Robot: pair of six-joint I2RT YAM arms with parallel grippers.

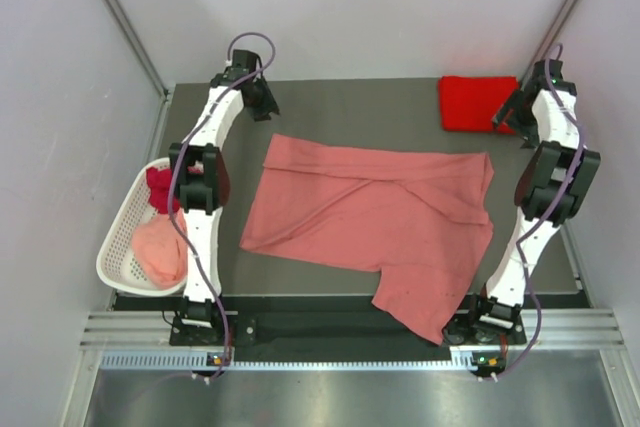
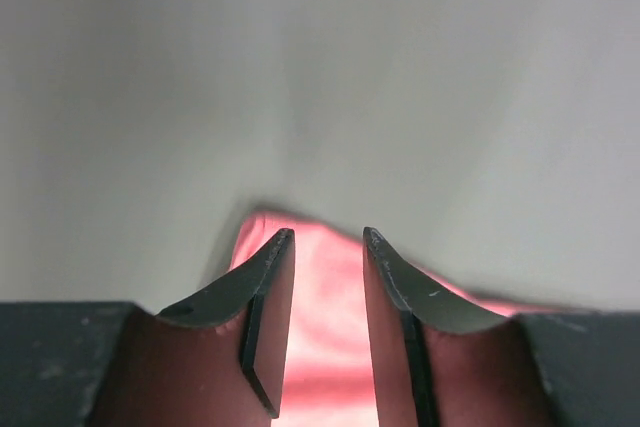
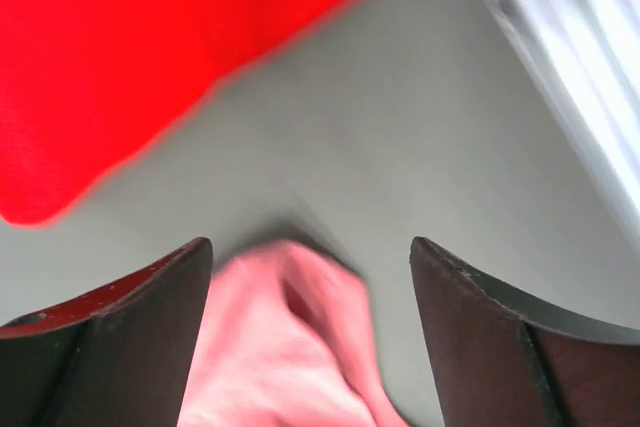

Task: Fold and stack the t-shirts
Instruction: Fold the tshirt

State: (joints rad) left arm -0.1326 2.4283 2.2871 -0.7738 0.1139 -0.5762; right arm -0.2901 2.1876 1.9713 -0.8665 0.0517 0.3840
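A salmon pink t-shirt point(image 1: 370, 217) lies spread and partly folded across the middle of the table, one part hanging over the near edge. My left gripper point(image 1: 265, 102) hovers by its back left corner; in the left wrist view its jaws point(image 2: 328, 237) stand apart with the pink cloth point(image 2: 320, 327) showing between them. My right gripper point(image 1: 510, 117) is by the back right corner, wide open point(image 3: 310, 247) above the table near a bunched pink corner point(image 3: 280, 347). A folded bright red t-shirt point(image 1: 475, 102) lies at the back right and also shows in the right wrist view point(image 3: 150, 47).
A white slotted basket point(image 1: 115, 237) sits off the table's left edge, holding a dark crimson shirt point(image 1: 160, 187) and a pale pink shirt point(image 1: 160, 252). Grey walls close in the back and sides. The dark table point(image 1: 350, 107) ends at a metal rail in front.
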